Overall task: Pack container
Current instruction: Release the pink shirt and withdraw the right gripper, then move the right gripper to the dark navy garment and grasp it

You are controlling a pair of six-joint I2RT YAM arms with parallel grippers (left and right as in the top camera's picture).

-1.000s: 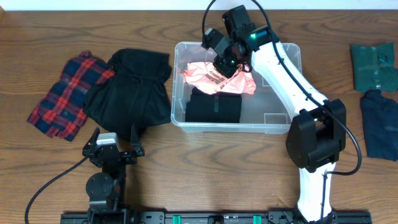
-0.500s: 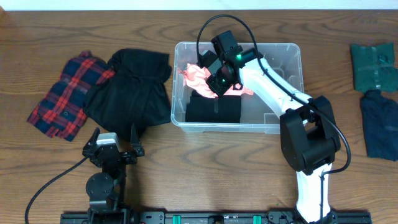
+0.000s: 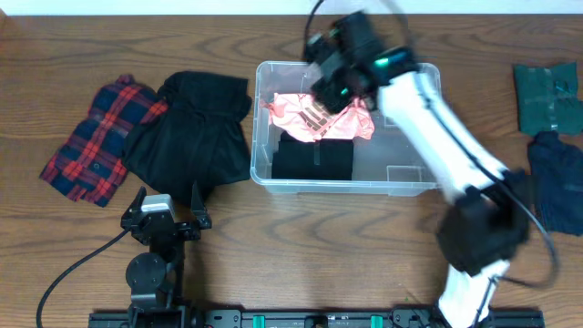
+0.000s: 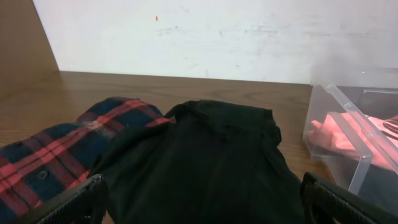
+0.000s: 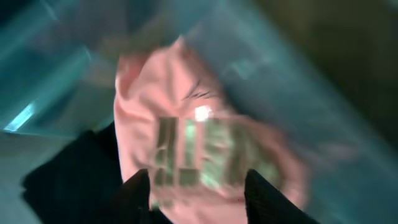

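The clear container [image 3: 346, 187] stands at the table's middle back. In it a pink garment with a dark print [image 3: 314, 114] lies partly over a folded black garment [image 3: 314, 159]. My right gripper [image 3: 335, 84] is blurred with motion above the container's back left part. In the right wrist view it [image 5: 199, 186] is open and empty just above the pink garment [image 5: 186, 118], with the black garment [image 5: 68, 180] to the left. My left gripper [image 3: 166, 219] rests open near the front edge; in its wrist view it [image 4: 202, 196] faces a loose black garment [image 4: 205, 155].
A red plaid shirt [image 3: 100, 137] and a loose black garment [image 3: 196, 128] lie left of the container. A dark green garment [image 3: 545, 91] and a navy garment [image 3: 556, 182] lie at the far right. The container's corner [image 4: 348, 124] shows in the left wrist view.
My right gripper held the pink garment in the container, let it go, and has pulled back up. The pink garment now lies bunched up. The left arm has not moved.
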